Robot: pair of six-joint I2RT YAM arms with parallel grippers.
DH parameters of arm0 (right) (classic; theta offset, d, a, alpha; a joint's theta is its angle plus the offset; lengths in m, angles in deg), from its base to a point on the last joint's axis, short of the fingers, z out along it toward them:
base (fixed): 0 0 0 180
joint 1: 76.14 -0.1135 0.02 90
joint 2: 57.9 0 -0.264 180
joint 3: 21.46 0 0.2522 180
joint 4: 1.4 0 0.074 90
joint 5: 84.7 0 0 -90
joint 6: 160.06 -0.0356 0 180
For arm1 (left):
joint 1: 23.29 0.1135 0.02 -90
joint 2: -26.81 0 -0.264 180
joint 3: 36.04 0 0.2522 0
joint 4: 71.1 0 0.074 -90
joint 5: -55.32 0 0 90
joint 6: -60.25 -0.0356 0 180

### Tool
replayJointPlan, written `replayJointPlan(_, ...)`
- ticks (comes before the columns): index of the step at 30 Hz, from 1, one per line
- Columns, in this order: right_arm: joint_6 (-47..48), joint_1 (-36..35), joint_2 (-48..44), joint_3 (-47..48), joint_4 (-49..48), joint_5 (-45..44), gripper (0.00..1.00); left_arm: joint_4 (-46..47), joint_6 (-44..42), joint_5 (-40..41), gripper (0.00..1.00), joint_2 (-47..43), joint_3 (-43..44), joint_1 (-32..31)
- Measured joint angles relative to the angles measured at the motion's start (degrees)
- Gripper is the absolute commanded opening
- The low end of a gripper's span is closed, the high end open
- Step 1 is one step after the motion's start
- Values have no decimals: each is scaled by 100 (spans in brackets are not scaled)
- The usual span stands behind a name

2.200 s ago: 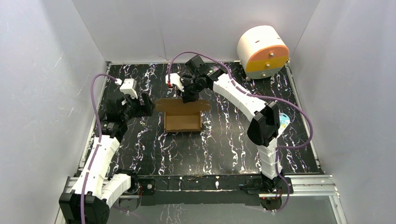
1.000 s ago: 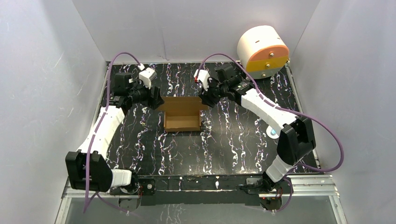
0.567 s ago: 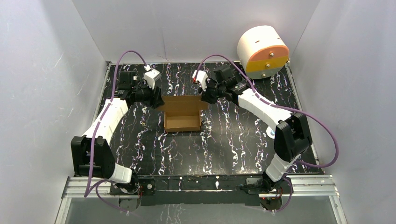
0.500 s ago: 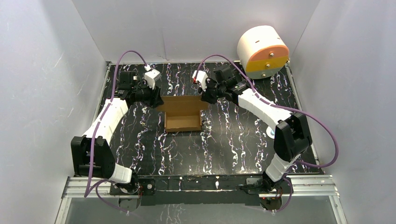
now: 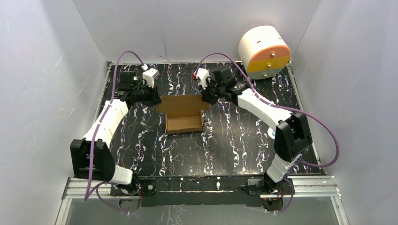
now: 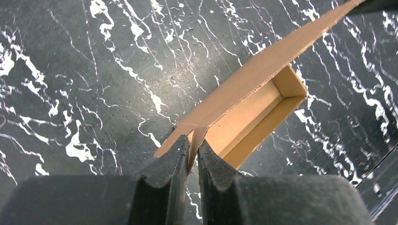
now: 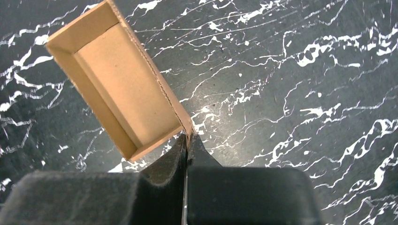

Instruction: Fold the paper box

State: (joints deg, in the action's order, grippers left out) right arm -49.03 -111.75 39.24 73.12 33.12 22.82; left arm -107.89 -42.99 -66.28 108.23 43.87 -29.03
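At the rear flap point(image 5: 182, 104) of the cardboard box point(image 5: 184, 124), left gripper point(image 6: 192, 140) and right gripper point(image 7: 188, 137) have just clamped its corners. Folding it closed looks next.

the paper box point(image 5: 184, 115) is plain brown cardboard, lighter tan on its inner floor. the table point(image 5: 234, 140) under the box is black, streaked with white marble-like veins. behind and to the right of the box, the cylinder point(image 5: 264, 49) is white with an orange-and-yellow face. the left arm point(image 5: 107, 123) and right arm point(image 5: 260, 108) beside the box are white and black, with purple cables point(image 5: 217, 54). the left gripper point(image 6: 193, 143) and right gripper point(image 7: 187, 139) are black. the walls point(image 5: 42, 70) around the box are pale grey-white.
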Motion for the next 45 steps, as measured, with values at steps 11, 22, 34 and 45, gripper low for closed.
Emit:
replayJointPlan(11, -2343, -1104, 52, 129, 70, -2938, 3, 162, 2094, 2238, 12, -535, -387, -960)
replayJointPlan(22, -4035, -1419, 525, 382, 350, -4745, 4, 686, 3456, 3908, 14, -629, -922, -1950)
replayJointPlan(34, -3364, -1464, -426, -323, -339, -4325, 46, 929, 3458, 3926, 35, -1357, -942, -2059)
replayJointPlan(45, -1364, -518, -1362, -1298, -673, -2022, 80, 476, 2184, 3803, 57, -1873, -942, -2011)
